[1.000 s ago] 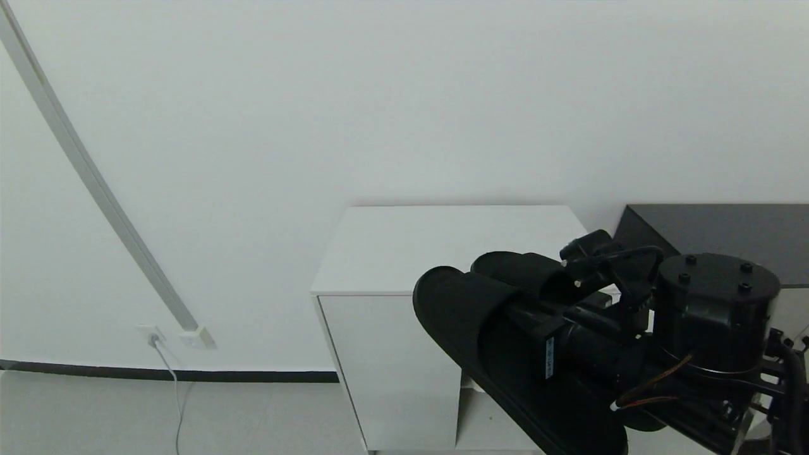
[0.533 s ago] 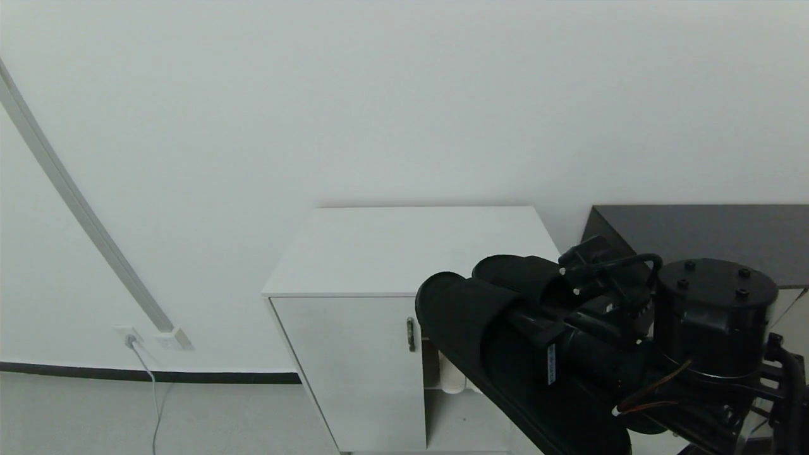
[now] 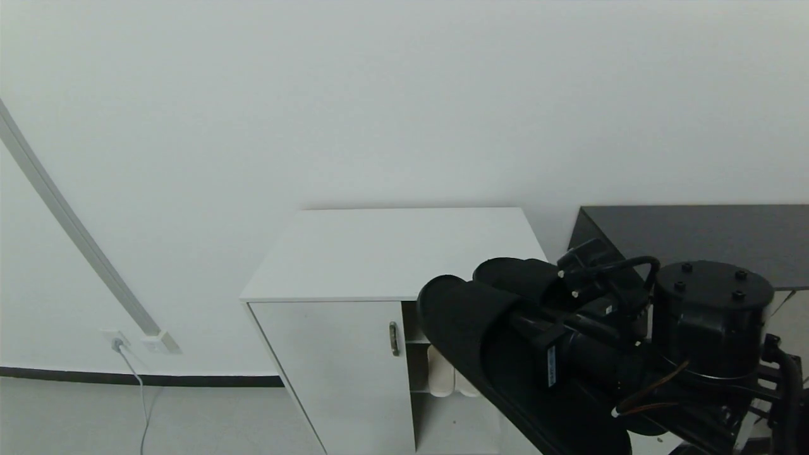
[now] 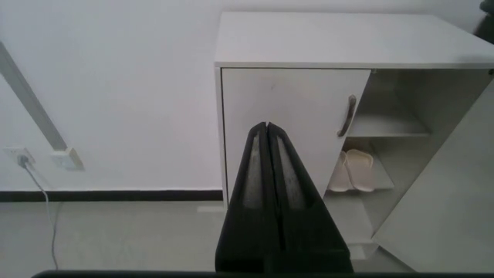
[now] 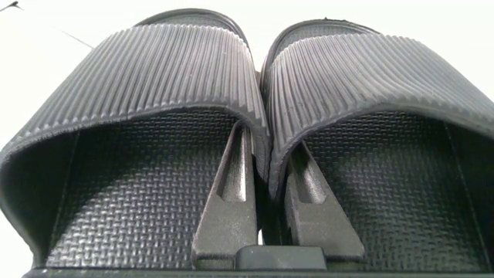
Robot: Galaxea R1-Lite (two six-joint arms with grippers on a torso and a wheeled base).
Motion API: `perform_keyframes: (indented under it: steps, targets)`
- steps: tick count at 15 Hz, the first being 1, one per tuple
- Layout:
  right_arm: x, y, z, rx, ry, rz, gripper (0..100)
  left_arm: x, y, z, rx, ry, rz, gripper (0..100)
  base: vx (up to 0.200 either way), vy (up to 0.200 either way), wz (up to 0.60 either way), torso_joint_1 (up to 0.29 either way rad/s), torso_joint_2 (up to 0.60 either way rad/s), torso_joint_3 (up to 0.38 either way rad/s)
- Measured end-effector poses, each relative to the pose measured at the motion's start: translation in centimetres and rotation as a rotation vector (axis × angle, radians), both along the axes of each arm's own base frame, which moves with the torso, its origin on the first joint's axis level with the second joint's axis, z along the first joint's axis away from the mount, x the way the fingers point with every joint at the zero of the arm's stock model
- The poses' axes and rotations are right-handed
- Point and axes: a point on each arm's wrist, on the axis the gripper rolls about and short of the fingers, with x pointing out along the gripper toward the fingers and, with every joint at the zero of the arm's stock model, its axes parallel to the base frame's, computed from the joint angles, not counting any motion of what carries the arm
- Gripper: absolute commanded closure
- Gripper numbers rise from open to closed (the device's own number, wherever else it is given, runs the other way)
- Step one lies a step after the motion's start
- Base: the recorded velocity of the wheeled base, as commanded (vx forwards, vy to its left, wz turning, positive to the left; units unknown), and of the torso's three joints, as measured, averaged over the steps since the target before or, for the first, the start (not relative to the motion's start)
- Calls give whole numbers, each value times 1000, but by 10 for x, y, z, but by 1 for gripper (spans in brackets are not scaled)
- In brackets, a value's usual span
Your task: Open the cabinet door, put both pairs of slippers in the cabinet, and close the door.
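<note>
My right gripper (image 5: 268, 154) is shut on a pair of black slippers (image 3: 471, 316), one finger inside each, pinching their adjoining walls (image 5: 262, 116). It holds them raised in front of the white cabinet (image 3: 385, 253). The cabinet's left door (image 3: 335, 373), with a metal handle (image 3: 393, 338), is closed; its right door (image 4: 455, 193) stands swung open. A pale pair of slippers (image 4: 353, 170) lies side by side on the lower shelf, also seen as the pale slippers (image 3: 442, 379) in the head view. My left gripper (image 4: 267, 131) is shut and empty, low, facing the cabinet front.
A dark tabletop (image 3: 695, 234) adjoins the cabinet's right side. A slanted wall conduit (image 3: 63, 215) runs down to an outlet (image 3: 114, 340) with a cable hanging to the grey floor (image 3: 126, 423) left of the cabinet.
The head camera has shifted, so the cabinet sits further left in the picture and its open right half with the pale slippers has come into view. The black slippers stay gripped.
</note>
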Motion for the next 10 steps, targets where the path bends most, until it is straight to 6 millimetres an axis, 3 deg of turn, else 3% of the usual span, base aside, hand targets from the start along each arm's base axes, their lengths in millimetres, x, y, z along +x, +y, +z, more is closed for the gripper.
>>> perform_keyframes:
  steps: [6, 10]
  targets:
    - [1, 0, -1, -3, 3, 2, 100, 0, 0, 0, 5, 0, -2, 100, 0, 0, 0, 0, 0, 0]
    - [2, 0, -2, 4, -6, -4, 100, 0, 0, 0, 6, 0, -3, 100, 0, 0, 0, -133, 299, 165]
